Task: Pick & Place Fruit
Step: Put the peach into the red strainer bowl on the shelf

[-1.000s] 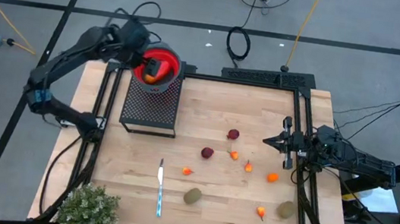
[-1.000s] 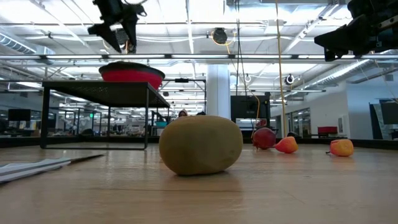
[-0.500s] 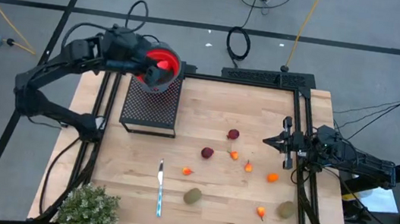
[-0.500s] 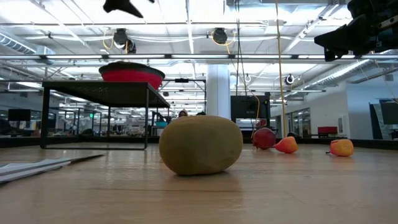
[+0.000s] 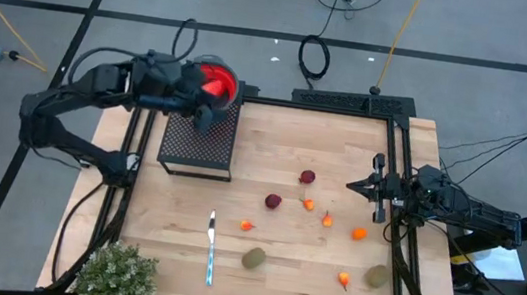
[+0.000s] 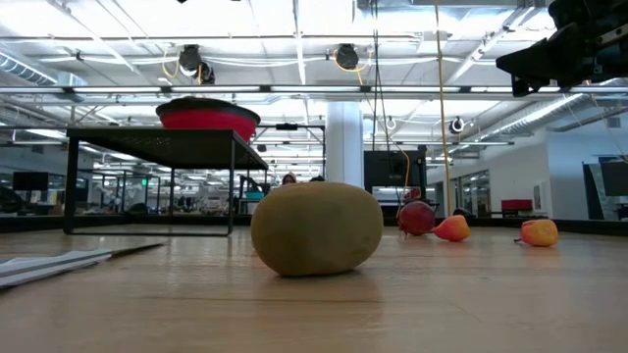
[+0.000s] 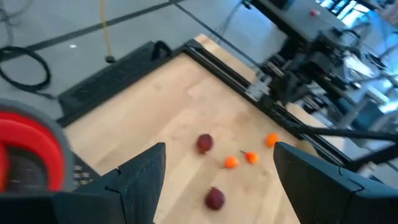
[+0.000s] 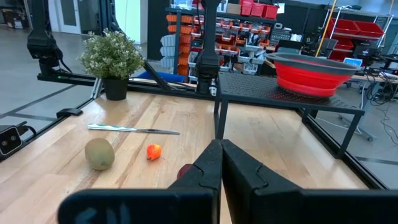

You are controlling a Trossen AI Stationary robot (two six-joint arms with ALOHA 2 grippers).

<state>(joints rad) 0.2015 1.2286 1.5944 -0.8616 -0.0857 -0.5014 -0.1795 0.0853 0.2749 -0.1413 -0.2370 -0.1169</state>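
Observation:
My left gripper [image 5: 210, 111] hangs open over the black mesh stand [image 5: 198, 140], just beside the red bowl [image 5: 216, 79] that sits on the stand's far end. In its wrist view, the left gripper [image 7: 217, 152] looks down on two dark red balls [image 7: 204, 143] [image 7: 214, 199] and orange bits [image 7: 231, 162]. Two kiwi-like ovals [image 5: 253, 258] [image 5: 377, 276], the dark red balls [image 5: 307, 177] [image 5: 273, 201] and several orange bits [image 5: 360, 234] lie on the table. The elongated red-orange fruit shows partly in the red bowl. My right gripper [image 5: 354, 186] waits shut at the right edge.
A silver-and-teal knife [image 5: 211, 249] lies near the front, left of one kiwi. A bushy green plant [image 5: 115, 275] stands at the near left corner. Black rails [image 5: 395, 184] frame the table. The low view has a kiwi [image 6: 316, 227] close up and the bowl [image 6: 208, 116] on its stand.
My left gripper has risen from the red bowl, leaving the top of the low view, and has drawn back from the bowl toward the near side, over the mesh stand. The orange thing seen at its fingers a second ago no longer shows there.

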